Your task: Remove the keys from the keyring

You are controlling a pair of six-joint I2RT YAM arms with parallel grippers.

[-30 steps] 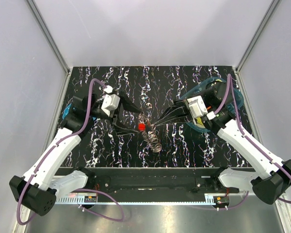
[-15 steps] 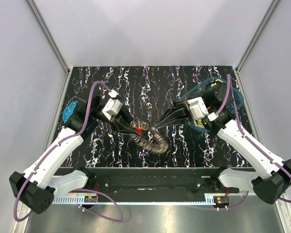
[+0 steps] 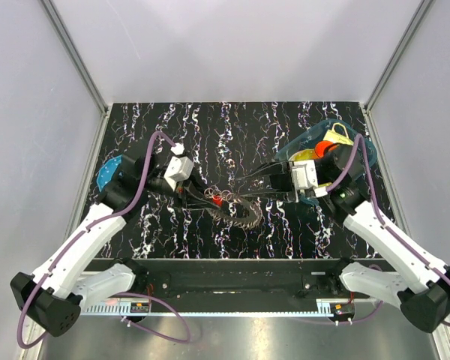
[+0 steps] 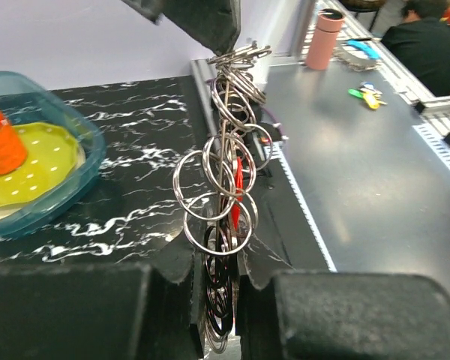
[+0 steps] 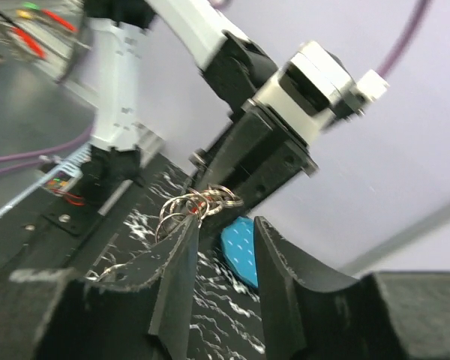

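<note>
The keyring's loops curve in a grey bunch on the dark marbled table, with a small red piece [image 3: 219, 200] beside them. Thin silver loops of the keyring [image 4: 226, 180] run in a chain from my left gripper [image 4: 220, 279] towards the right arm's finger. My left gripper [image 3: 202, 197] is shut on the keyring's near end. My right gripper [image 3: 244, 181] stands open just right of the bunch. In the right wrist view the loops [image 5: 201, 202] hang from the tip of one finger [image 5: 176, 262], and nothing sits between the jaws of that gripper [image 5: 225, 225].
A teal tray [image 3: 362, 147] at the back right holds an orange cup [image 3: 324, 148] and yellow pieces. A blue round disc [image 3: 107, 174] lies at the table's left edge. Grey walls close in the table on three sides.
My left gripper has closed on the keyring and shifted slightly right. My right gripper, shut on the loops before, has opened, but the loops still hang from one of its fingers. The loops have slid a little to the right.
</note>
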